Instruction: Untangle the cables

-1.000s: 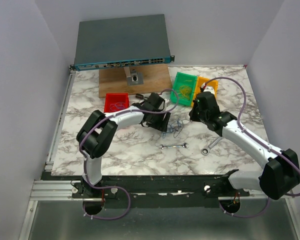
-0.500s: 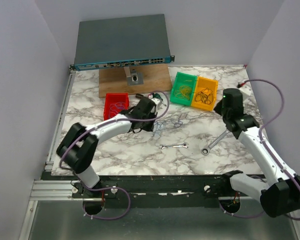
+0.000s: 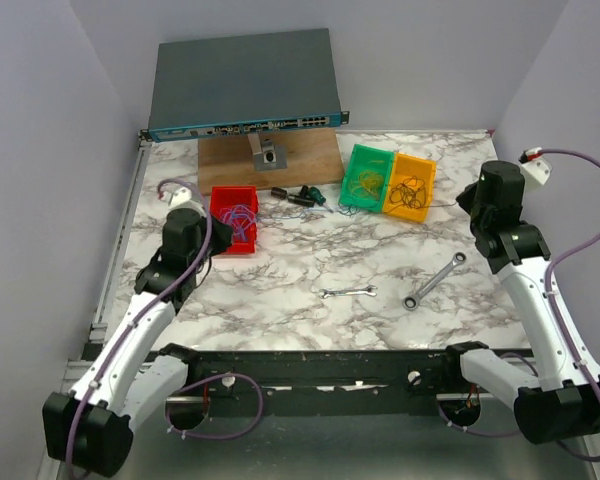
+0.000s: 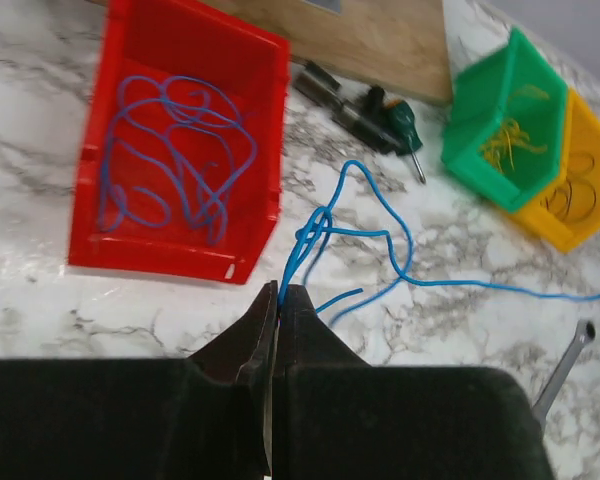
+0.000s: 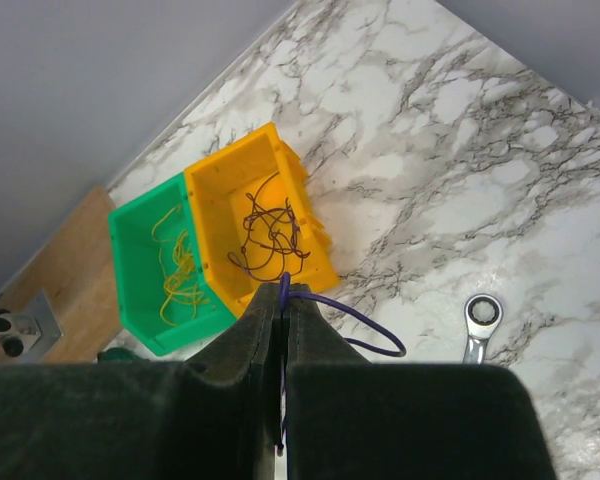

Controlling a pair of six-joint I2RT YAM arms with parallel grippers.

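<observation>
Leftmost, the red bin (image 4: 160,258) already holds loose blue loops (image 4: 170,150), so sorting by colour seems to be the plan. My left gripper (image 4: 278,300) is pinched tight on a blue cable (image 4: 380,215). It leaves my fingertips, bunches into a small knot (image 4: 318,225) just ahead of them, then trails rightward past the green bin (image 4: 472,178) of yellow wire (image 4: 505,145) and the yellow bin (image 4: 555,228) of black wire (image 4: 570,195). I judge I hold it out wide to draw that knot open. My right gripper (image 5: 283,295), far right, is clamped on a thin bluish-purple strand (image 5: 370,335) that loops beside its fingers; whether it is the same cable I cannot tell.
</observation>
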